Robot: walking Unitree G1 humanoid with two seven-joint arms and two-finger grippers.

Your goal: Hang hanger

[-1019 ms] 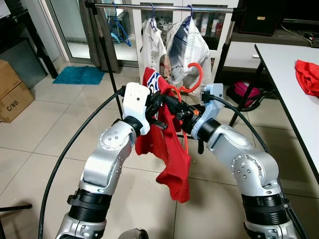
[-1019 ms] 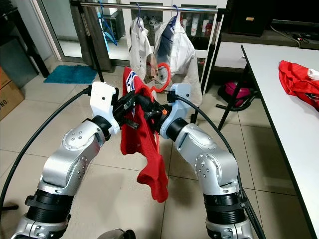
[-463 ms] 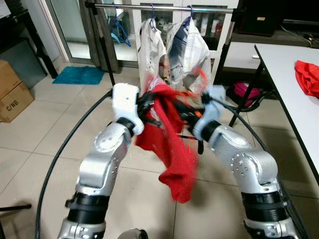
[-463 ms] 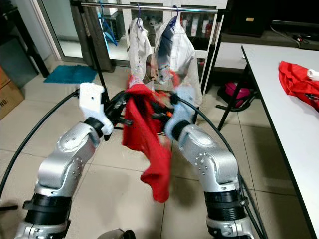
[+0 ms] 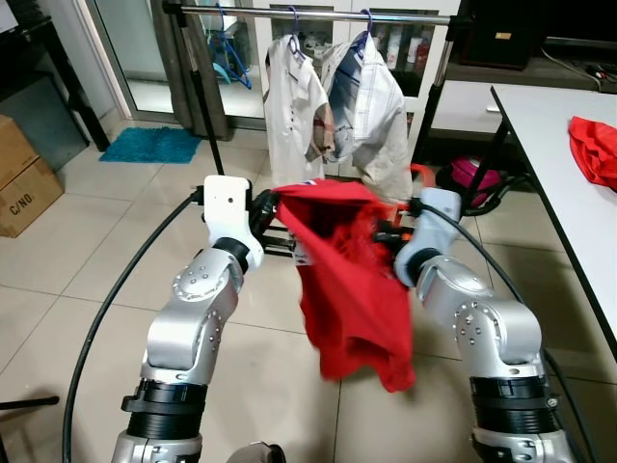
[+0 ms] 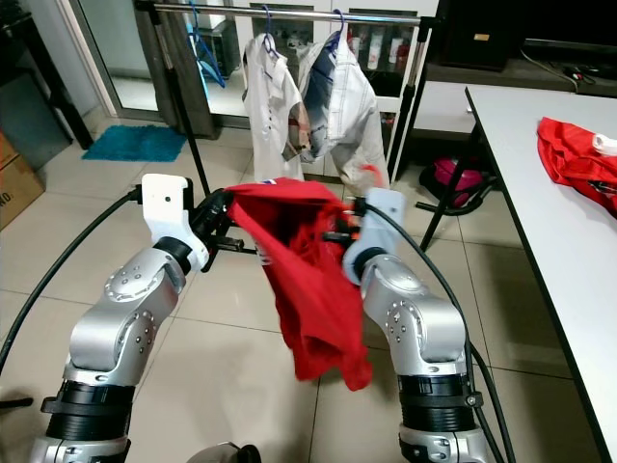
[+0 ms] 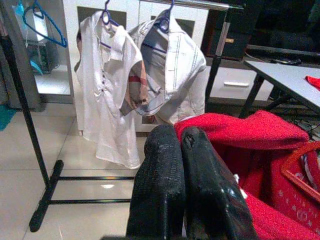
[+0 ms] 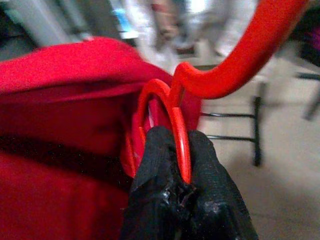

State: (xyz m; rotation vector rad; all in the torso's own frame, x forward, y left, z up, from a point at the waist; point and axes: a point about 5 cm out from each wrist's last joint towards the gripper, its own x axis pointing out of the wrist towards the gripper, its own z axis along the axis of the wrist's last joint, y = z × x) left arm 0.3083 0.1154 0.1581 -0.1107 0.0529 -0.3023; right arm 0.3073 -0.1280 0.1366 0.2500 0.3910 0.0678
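A red shirt on a red hanger hangs stretched between my two grippers at chest height. My left gripper is shut at the shirt's left shoulder; in the left wrist view its fingers press together right beside the red cloth. My right gripper is shut on the hanger's red wire just below the hook, mostly hidden behind the shirt in the eye views. The clothes rail runs across the top, ahead of me.
Two white shirts and blue hangers hang on the rail. A white table with red cloth stands on the right. Cardboard boxes and a blue mat lie left; a pink bag sits under the table.
The left gripper has moved left and the shirt is now spread wide between the arms. The hanger's hook has dropped from upright to beside the right wrist.
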